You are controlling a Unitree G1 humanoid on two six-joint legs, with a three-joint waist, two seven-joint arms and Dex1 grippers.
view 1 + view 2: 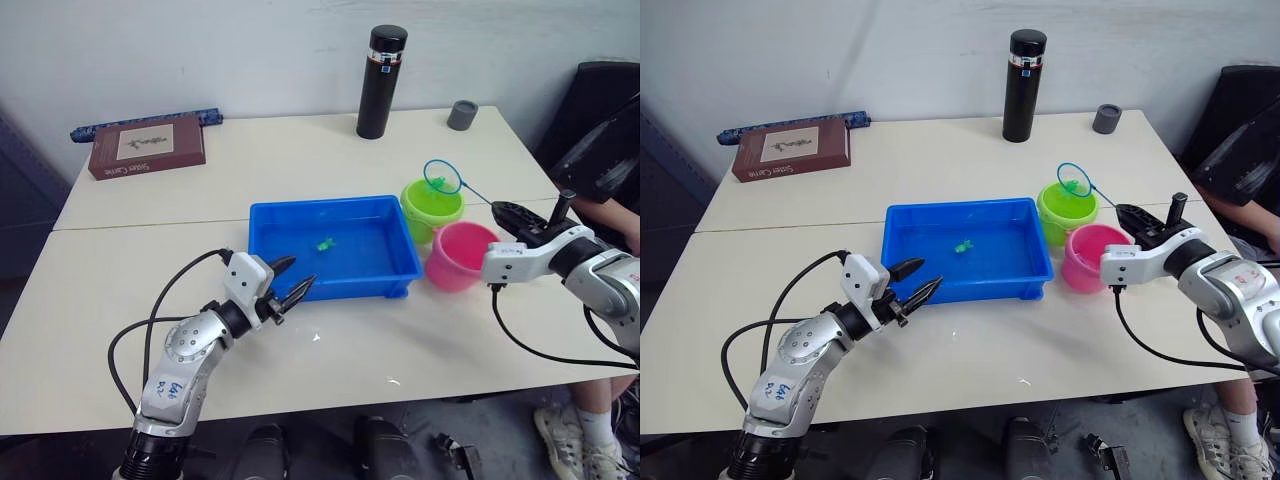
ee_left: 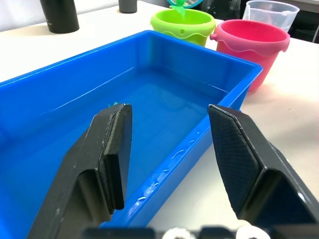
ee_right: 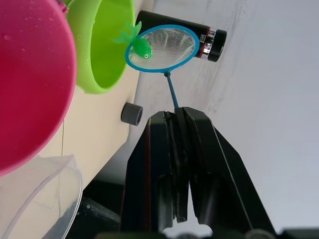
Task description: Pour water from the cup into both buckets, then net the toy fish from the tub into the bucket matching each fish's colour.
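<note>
Setting: pale table [image 1: 330,350] against a white wall.

Right gripper [image 3: 175,115]: fingers clamped on the thin handle of a blue-rimmed net [image 1: 441,177]. The hoop is held out ahead of the fingertips, over the green bucket [image 1: 432,208], with one green toy fish [image 3: 140,47] lying in the mesh. The pink bucket [image 1: 460,256] stands just beside this gripper, touching or nearly touching the green one. The clear cup [image 3: 42,199] sits close by the pink bucket, on the side away from the tub.

Left gripper [image 1: 291,284]: fingers spread wide, holding nothing, poised at the near rim of the blue tub [image 1: 334,247]. Ahead of its fingertips, inside the tub, a second green fish [image 1: 324,243] lies in shallow water.

Well beyond both grippers: black flask [image 1: 381,68], small grey cup [image 1: 462,114], brown book [image 1: 146,146].
</note>
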